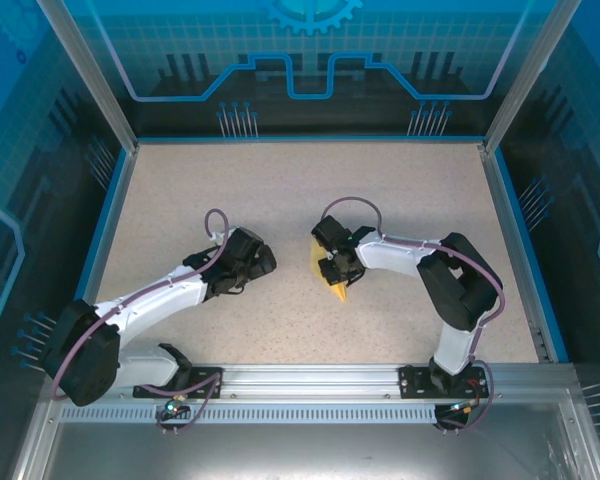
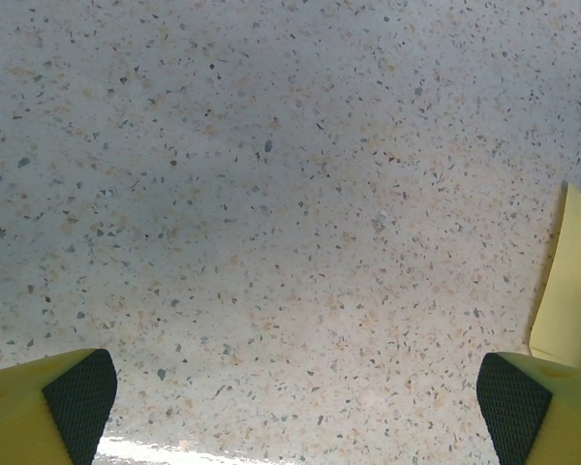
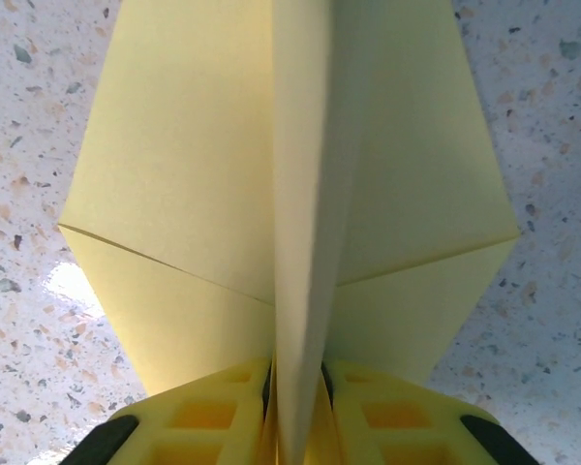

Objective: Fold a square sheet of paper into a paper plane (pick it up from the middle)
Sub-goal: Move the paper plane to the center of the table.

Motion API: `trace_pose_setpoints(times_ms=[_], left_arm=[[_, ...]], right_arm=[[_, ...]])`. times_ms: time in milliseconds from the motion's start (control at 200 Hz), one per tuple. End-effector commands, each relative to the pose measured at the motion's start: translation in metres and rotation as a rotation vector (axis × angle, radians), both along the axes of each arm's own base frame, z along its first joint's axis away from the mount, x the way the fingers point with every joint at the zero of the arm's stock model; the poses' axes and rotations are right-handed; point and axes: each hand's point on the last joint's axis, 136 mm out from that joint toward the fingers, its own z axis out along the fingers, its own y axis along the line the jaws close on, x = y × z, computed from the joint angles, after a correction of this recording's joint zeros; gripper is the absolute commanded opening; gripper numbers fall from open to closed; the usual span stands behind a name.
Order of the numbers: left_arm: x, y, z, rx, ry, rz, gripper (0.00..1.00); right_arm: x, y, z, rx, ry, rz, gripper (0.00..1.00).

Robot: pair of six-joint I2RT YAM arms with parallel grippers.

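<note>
The yellow paper plane [image 3: 194, 165] lies on the speckled table, wings spread flat and its centre fold standing up. My right gripper [image 3: 295, 387] is shut on that raised centre fold, its yellow fingers [image 3: 208, 417] pressed against both sides. From above, the paper plane [image 1: 332, 275] pokes out below the right gripper [image 1: 336, 268], its pointed tip toward the near edge. My left gripper [image 1: 265, 262] rests just left of the plane, open, with bare table between its fingertips [image 2: 77, 402]. A strip of the yellow paper [image 2: 571, 291] shows at the right edge of the left wrist view.
The speckled table [image 1: 280, 190] is ringed by a blue rim [image 1: 110, 210] and metal frame posts. A rail [image 1: 310, 378] with both arm bases runs along the near edge.
</note>
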Motion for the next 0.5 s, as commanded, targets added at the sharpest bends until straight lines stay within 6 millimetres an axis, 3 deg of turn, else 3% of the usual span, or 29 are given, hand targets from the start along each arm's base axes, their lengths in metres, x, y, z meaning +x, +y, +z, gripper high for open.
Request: trace_pose_setpoints(times_ms=[0, 270, 495], left_arm=[[0.002, 0.007, 0.005, 0.021, -0.005, 0.033, 0.99], [-0.001, 0.01, 0.002, 0.032, 0.009, 0.039, 0.99], [-0.005, 0.016, 0.001, 0.074, 0.041, 0.048, 0.99]], right_arm=[[0.001, 0.002, -0.007, -0.007, 0.013, -0.011, 0.2], [-0.009, -0.005, -0.023, -0.018, 0.048, -0.045, 0.15], [0.022, 0.009, 0.026, 0.031, -0.082, -0.079, 0.09]])
